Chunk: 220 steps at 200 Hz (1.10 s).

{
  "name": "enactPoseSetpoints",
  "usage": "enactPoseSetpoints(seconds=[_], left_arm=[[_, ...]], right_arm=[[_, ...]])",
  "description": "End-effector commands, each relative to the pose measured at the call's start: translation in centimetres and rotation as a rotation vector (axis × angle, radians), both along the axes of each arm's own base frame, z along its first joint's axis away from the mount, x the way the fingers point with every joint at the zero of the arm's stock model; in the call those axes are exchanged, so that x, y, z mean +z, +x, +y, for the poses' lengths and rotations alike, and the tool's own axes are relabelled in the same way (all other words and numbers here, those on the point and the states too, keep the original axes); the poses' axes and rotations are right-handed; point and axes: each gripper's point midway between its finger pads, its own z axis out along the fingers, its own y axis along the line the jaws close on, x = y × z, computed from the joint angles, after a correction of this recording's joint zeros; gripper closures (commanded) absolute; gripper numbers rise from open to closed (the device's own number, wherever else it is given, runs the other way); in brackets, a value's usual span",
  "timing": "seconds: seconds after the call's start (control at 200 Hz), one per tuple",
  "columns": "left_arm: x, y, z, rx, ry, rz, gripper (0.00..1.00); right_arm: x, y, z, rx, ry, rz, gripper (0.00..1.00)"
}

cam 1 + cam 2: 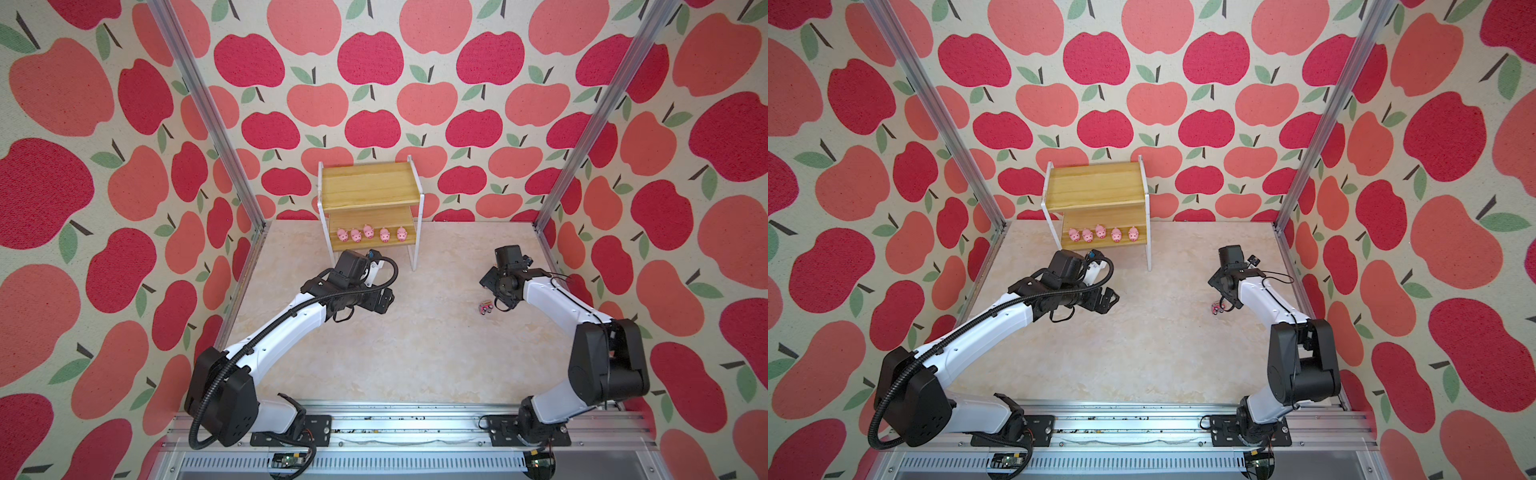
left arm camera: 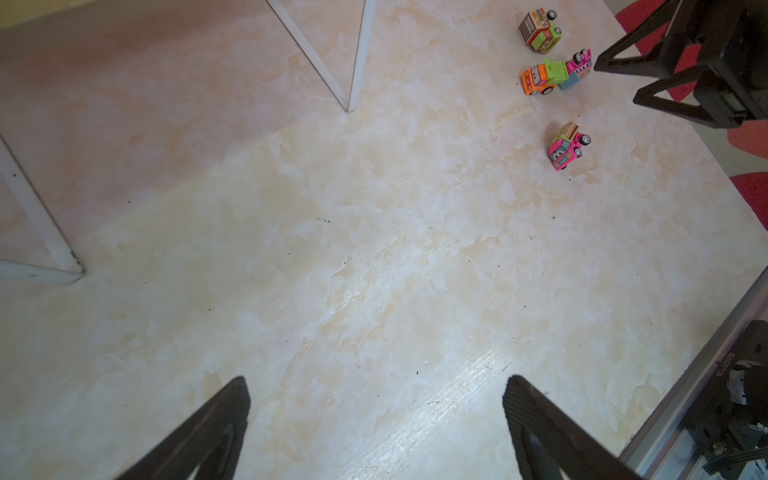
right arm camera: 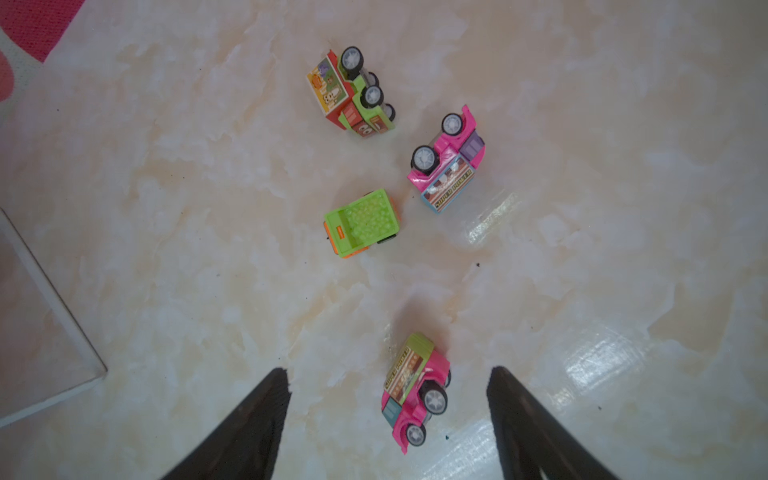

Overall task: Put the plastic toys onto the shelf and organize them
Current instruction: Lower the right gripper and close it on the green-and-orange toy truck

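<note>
Five pigs [image 1: 369, 235] already line the shelf's [image 1: 370, 183] lower board as the right hand [image 3: 388, 372], spread and empty, hovers over the nearest pink truck [image 3: 415, 390] of four on the tabletop [image 3: 166, 249], which it looks set to pass over for the trucks farther back, while the left hand [image 2: 376, 380] hangs spread and empty.

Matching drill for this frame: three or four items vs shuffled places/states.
1. five small pink plastic pig figures
2. orange plastic toy truck with green tipper bed
3. pink plastic toy truck with green-topped box
4. black left hand

a. open, holding nothing
b. on the lower board of the light wooden two-tier shelf
c. in the right wrist view, framed between the open fingers of the black right hand
d. upright on the marbled tabletop

Pairs: 1-b, 2-d, 3-c, 4-a
</note>
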Motion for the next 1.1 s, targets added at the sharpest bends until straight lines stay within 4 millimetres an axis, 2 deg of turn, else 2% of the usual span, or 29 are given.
enactPoseSetpoints(seconds=[0.0,0.165,0.4,0.645,1.031,1.096], left_arm=[[0.4,-0.2,-0.3,-0.053,0.004,-0.066,0.03],[1.3,-0.4,-0.7,-0.088,-0.017,-0.152,0.04],[1.2,-1.0,-1.0,-0.114,-0.042,-0.179,0.04],[1.2,-1.1,-0.9,-0.121,-0.042,-0.187,0.04],[1.7,-1.0,-0.4,-0.103,-0.063,-0.195,0.04],[1.9,-0.9,-0.2,-0.096,-0.067,-0.200,0.04]], right_arm=[[-0.4,0.8,-0.2,-0.064,0.070,0.031,0.22],[-1.6,2.9,-0.9,-0.184,0.160,0.041,0.24],[-3.7,5.2,-0.7,-0.310,0.227,0.084,0.24],[-6.6,4.7,-0.2,-0.455,0.286,0.182,0.24],[-7.7,4.6,-1.2,-0.549,0.283,0.176,0.31],[-7.8,4.7,-1.3,-0.551,0.282,0.180,0.37]])
